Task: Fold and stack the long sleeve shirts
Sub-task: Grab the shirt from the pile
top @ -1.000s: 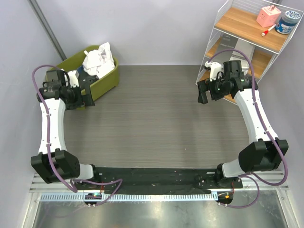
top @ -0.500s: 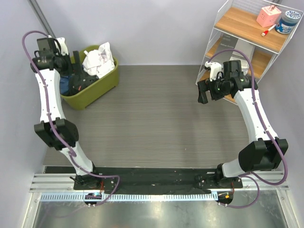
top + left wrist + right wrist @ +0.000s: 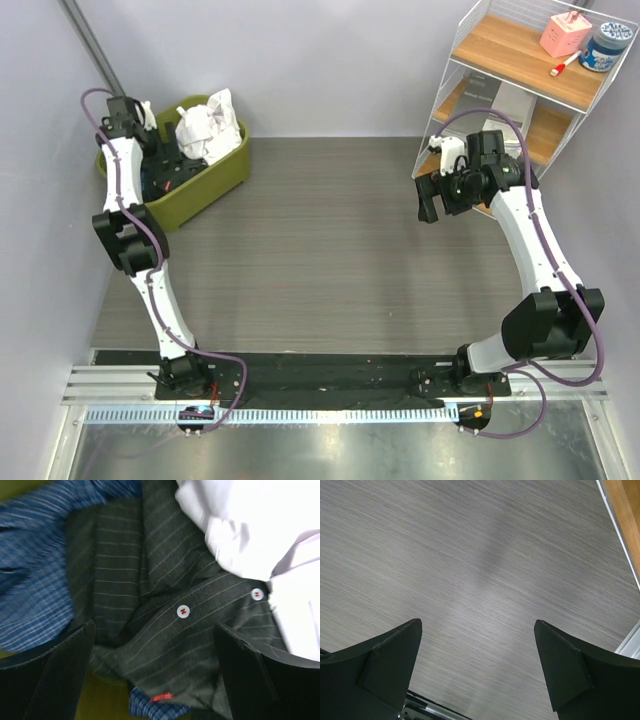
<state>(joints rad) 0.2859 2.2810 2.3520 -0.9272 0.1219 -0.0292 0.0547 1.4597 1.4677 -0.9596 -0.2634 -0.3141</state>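
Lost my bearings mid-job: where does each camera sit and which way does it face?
Top external: fixed above and behind the bases, looking down on the table, green bin and shelf; both arms show whole.
Left wrist: on the left arm over the bin, facing down at a dark striped shirt, blue plaid shirt and white shirt; open jaws at lower corners.
Right wrist: on the right arm, facing down at the table beside the shelf; open jaws likewise.
Shared: top and left wrist both show the white shirt.
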